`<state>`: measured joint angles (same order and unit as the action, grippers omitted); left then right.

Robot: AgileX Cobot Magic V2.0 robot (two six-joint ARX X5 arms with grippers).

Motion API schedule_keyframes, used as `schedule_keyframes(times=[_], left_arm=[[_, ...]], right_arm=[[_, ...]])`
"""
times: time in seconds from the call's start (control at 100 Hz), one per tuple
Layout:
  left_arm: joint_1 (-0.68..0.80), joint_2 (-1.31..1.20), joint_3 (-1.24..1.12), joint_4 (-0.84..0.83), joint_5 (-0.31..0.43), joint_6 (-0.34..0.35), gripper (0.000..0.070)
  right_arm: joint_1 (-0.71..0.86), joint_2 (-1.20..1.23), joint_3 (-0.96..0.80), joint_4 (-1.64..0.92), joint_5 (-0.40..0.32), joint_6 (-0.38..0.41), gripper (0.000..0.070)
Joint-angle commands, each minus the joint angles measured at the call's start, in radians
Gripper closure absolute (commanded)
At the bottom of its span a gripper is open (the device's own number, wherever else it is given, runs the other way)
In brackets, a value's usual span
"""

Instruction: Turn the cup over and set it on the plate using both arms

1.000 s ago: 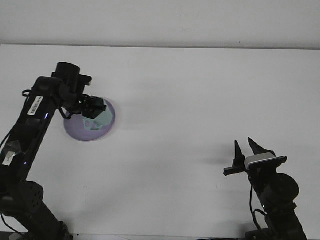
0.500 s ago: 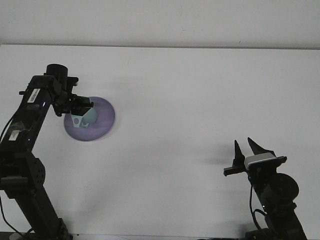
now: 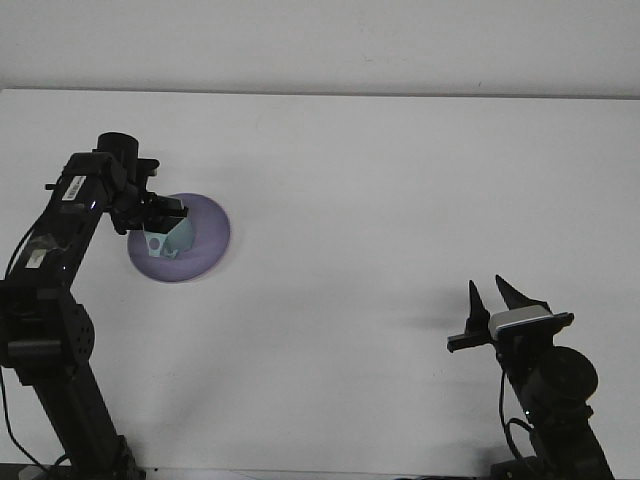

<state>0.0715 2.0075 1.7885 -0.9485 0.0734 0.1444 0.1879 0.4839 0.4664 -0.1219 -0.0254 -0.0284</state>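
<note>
A pale teal cup (image 3: 166,241) stands on the left part of the purple plate (image 3: 207,243), at the table's left. My left gripper (image 3: 165,214) reaches down onto the cup's top and is shut on it; the black fingers hide the cup's rim. My right gripper (image 3: 487,291) is far off at the lower right, pointing up, open, with nothing between its fingers.
The white table (image 3: 380,200) runs from the plate to the right arm. The left arm's links (image 3: 55,240) rise along the left edge. A pale wall (image 3: 320,40) bounds the table at the back.
The left gripper has carried the cup from the plate's middle towards its left side and turned it more upright. In the last half second it barely moved. The right arm has stayed still.
</note>
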Motion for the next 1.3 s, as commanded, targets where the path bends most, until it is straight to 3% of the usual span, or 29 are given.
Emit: schedule_keyframes(times=[0.0,0.06,0.12,0.47,0.58,0.64,0.69,0.75,0.81,0.9,0.96,1.08,1.2,1.29], left_arm=[[0.000,0.019,0.025,0.006,-0.002,0.012,0.0436],[0.000,0.014,0.031,0.003,-0.002,0.010,0.0236],[0.003,0.010,0.048,-0.006,-0.002,0.001,0.0145],[0.032,-0.174,0.124,-0.098,0.114,-0.004,0.0146],[0.053,-0.294,0.124,-0.097,0.131,-0.039,0.0161],[0.062,-0.365,0.124,-0.097,0.131,-0.060,0.0191],[0.070,-0.422,0.124,-0.098,0.131,-0.061,0.0280],[0.077,-0.489,0.123,-0.107,0.131,-0.059,0.0461],[0.080,-0.555,0.121,-0.122,0.131,-0.047,0.0699],[0.080,-0.655,0.076,-0.119,0.128,-0.041,0.0687],[0.083,-0.732,-0.004,-0.095,0.121,-0.035,0.0687],[0.088,-0.933,-0.294,0.077,0.121,-0.027,0.0687],[0.088,-1.173,-0.660,0.380,0.121,-0.040,0.0687],[0.085,-1.350,-0.923,0.609,0.122,-0.084,0.0687]], right_arm=[[0.001,0.000,0.003,0.005,0.000,0.013,0.0420],[0.001,0.000,0.003,0.002,0.000,0.012,0.0421],[0.001,0.000,0.003,0.002,0.000,0.012,0.0420],[0.001,0.000,0.003,0.001,0.000,0.011,0.0420],[0.001,0.000,0.003,-0.005,0.000,0.009,0.0420],[0.001,0.000,0.003,-0.013,0.000,0.009,0.0420],[0.001,0.000,0.003,-0.018,0.000,0.009,0.0421],[0.001,0.000,0.003,-0.022,0.000,0.010,0.0420],[0.001,0.000,0.003,-0.027,0.000,0.014,0.0421],[0.001,0.000,0.003,-0.030,0.014,0.014,0.0426],[0.001,0.000,0.003,-0.030,0.031,0.015,0.0469],[0.001,-0.001,0.003,-0.029,0.053,0.038,0.0700],[-0.001,-0.008,0.003,-0.031,0.114,0.092,0.0700],[-0.006,-0.026,0.003,-0.025,0.116,0.100,0.0700]])
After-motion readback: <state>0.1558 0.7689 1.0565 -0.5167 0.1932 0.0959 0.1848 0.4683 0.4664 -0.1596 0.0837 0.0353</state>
